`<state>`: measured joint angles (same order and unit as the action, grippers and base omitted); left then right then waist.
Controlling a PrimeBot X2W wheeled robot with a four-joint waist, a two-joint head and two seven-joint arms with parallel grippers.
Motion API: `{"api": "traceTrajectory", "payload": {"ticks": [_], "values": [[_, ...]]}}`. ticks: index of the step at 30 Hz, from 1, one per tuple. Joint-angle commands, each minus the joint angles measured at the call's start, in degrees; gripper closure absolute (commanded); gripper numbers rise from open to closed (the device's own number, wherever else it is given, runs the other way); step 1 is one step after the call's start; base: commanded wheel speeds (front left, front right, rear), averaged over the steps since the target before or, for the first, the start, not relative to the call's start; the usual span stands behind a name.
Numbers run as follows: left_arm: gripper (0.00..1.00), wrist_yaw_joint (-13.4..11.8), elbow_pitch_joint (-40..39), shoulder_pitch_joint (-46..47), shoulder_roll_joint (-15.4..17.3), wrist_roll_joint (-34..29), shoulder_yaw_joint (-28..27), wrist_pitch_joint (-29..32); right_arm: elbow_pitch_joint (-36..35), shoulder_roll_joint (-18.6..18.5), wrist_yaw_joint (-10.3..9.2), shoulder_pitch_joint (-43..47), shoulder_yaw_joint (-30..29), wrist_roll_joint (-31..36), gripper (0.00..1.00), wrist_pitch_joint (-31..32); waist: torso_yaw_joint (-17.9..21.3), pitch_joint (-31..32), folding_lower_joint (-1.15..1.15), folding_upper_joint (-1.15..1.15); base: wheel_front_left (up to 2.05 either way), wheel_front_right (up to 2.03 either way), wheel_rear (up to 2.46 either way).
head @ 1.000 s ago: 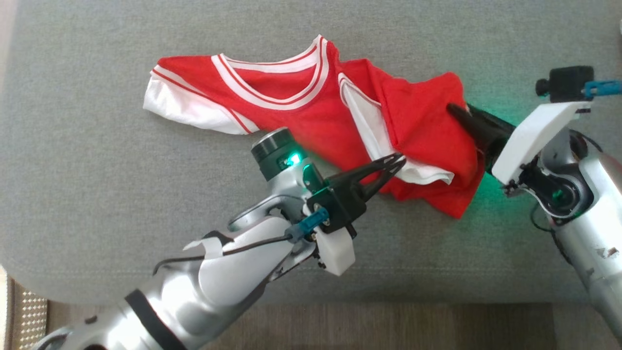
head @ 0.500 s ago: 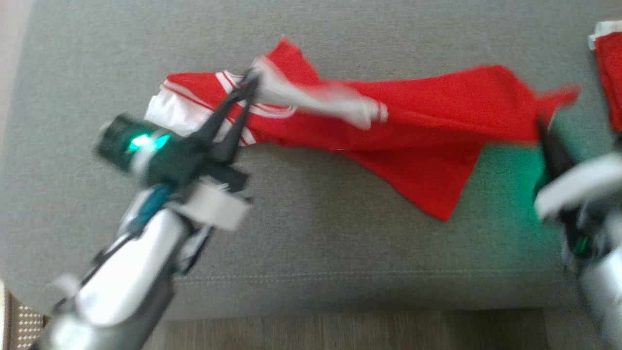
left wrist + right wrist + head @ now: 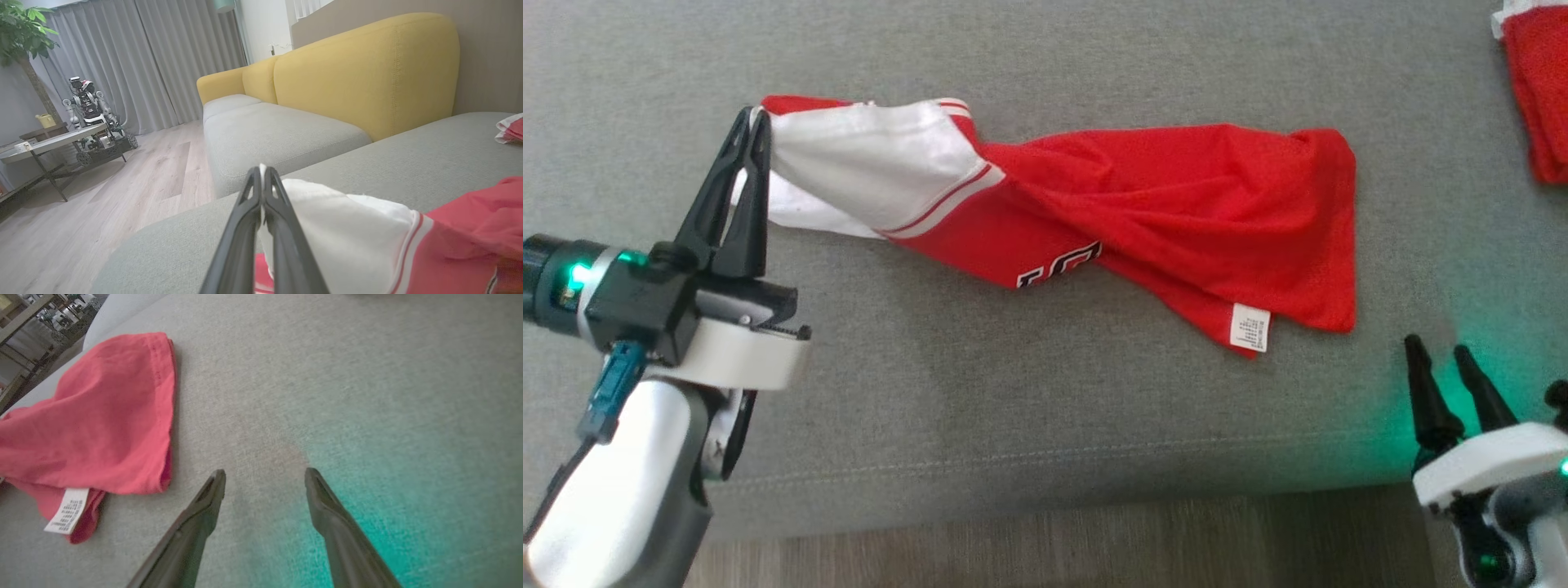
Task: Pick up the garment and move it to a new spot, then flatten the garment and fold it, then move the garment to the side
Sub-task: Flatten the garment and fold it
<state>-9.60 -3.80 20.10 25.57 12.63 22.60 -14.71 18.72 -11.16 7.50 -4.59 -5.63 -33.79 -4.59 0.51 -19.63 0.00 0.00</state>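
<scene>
Garment (image 3: pixel 1176 196) on sofa (image 3: pixel 1013 392) | left claw (image 3: pixel 754 122) pinches sleeve (image 3: pixel 866 163) edge | right claw (image 3: pixel 1437 347) spread

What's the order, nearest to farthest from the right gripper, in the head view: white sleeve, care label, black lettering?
1. care label, at the hem of the garment, just left of the open right gripper.
2. black lettering, mid-garment.
3. white sleeve, at the far left end, pinched in the left gripper.
</scene>
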Motion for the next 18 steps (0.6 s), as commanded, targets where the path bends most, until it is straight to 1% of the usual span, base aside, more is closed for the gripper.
{"api": "traceTrajectory", "payload": {"ticks": [1,5,8,13,18], "values": [[1.00,-0.1,-2.1,0.8,2.0,-0.5,-3.5,-0.3,-4.8,1.3,-0.01,0.9,0.0,1.7,0.00,1.8,0.2,-0.4,0.00,0.00,0.00,0.00,0.00],[1.00,0.6,-1.9,0.7,1.3,-1.2,-3.8,-0.3,-12.1,4.0,-0.01,2.8,1.1,2.5,0.00,5.8,-0.1,-1.0,0.00,0.00,0.00,0.00,0.00],[1.00,1.2,-1.7,0.6,0.8,-1.4,-4.1,-0.3,-15.0,5.1,-0.01,3.5,1.4,3.3,0.00,6.8,-0.3,-1.2,0.00,0.00,0.00,0.00,0.00],[1.00,1.9,-1.3,0.6,0.1,-1.9,-4.3,-0.3,-14.9,6.0,-0.01,2.9,1.7,4.3,0.00,8.6,-0.9,-1.3,0.00,0.00,0.00,0.00,0.00],[1.00,2.6,-1.3,0.6,-0.4,-2.3,-4.8,-0.3,-12.2,6.4,-0.01,1.3,1.3,5.6,0.00,9.4,-1.6,-1.4,0.00,0.00,0.00,0.00,0.00]]}}
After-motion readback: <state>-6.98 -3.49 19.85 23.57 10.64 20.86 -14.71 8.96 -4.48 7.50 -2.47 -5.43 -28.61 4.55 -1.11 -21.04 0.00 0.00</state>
